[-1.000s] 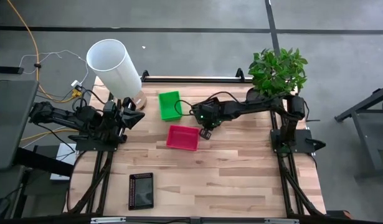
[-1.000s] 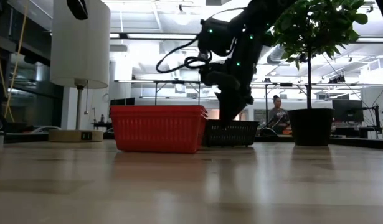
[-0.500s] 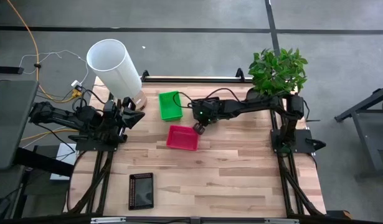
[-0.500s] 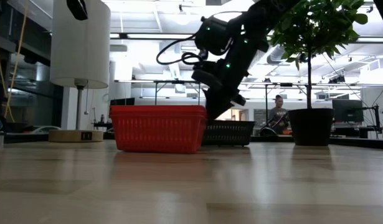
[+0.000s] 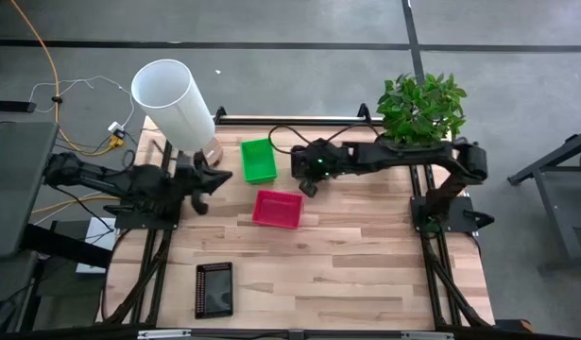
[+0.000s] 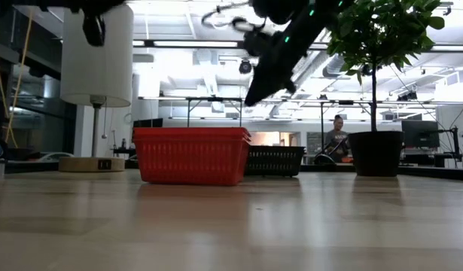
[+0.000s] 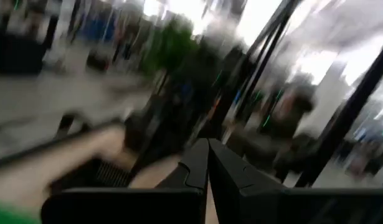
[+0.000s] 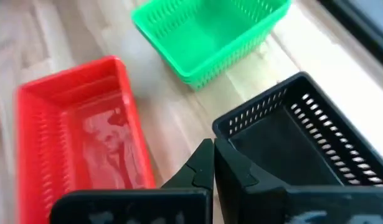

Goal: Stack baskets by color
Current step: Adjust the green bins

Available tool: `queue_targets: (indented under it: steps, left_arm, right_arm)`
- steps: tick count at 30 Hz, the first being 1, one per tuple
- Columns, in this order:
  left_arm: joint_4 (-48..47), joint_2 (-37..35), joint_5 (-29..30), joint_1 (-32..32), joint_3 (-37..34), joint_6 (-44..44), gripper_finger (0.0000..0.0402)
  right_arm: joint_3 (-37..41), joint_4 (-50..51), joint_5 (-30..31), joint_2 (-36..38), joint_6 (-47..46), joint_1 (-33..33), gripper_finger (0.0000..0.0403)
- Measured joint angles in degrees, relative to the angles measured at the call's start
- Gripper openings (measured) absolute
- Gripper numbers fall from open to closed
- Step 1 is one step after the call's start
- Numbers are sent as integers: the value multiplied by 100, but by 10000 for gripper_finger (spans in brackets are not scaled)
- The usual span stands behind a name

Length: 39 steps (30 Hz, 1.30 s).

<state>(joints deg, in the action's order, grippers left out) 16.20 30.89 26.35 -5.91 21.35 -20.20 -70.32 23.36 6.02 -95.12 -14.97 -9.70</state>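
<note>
A robotics lab or open workshop hall is shown: a wooden counter (image 5: 347, 274) on a black metal frame is set on a grey floor, cables (image 5: 77, 90) are trailed beside it, and further workbenches (image 6: 193, 102), ceiling strip lights and a seated person (image 6: 336, 135) are seen behind.

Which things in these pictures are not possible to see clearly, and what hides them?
- Black basket under the right arm: hidden by that arm in the high view; the pink basket partly covers it in the low view.
- Green basket: not seen in the low view.
- How many baskets each stack holds: too small to count.
- Left wrist view: blurred; only the shut left pincer is clear.
</note>
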Motion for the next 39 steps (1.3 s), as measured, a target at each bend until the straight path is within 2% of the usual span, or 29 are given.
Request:
queue_targets:
  steps: [5, 10, 13, 19, 26, 32, 39]
  left_arm:
    - [-1122, 982, 28, 106, 587, -224, 0]
    - [-2446, 2108, -86, 623, 1224, -733, 0]
    - [-3076, 2752, -529, 1095, 1573, -923, 0]
    - [-3579, 3736, -1227, 1904, 2096, -635, 0]
    - [-4146, 4401, -1392, 2456, 2293, -185, 0]
    - [-4281, 4610, -1533, 2691, 2293, -59, 0]
    - [-4320, 4849, -1693, 2910, 2293, 330, 0]
  right_arm:
    - [-3, 361, 266, 507, -122, 154, 0]
    - [-4, 557, 473, 883, -434, 343, 0]
    - [-4, 569, 510, 1054, -596, 478, 0]
    - [-4, 670, 760, 1277, -942, 812, 0]
    - [-7, 838, 975, 1325, -1190, 1192, 0]
    - [-7, 870, 1259, 1328, -1263, 1377, 0]
    - [-7, 875, 1270, 1328, -1355, 1399, 0]
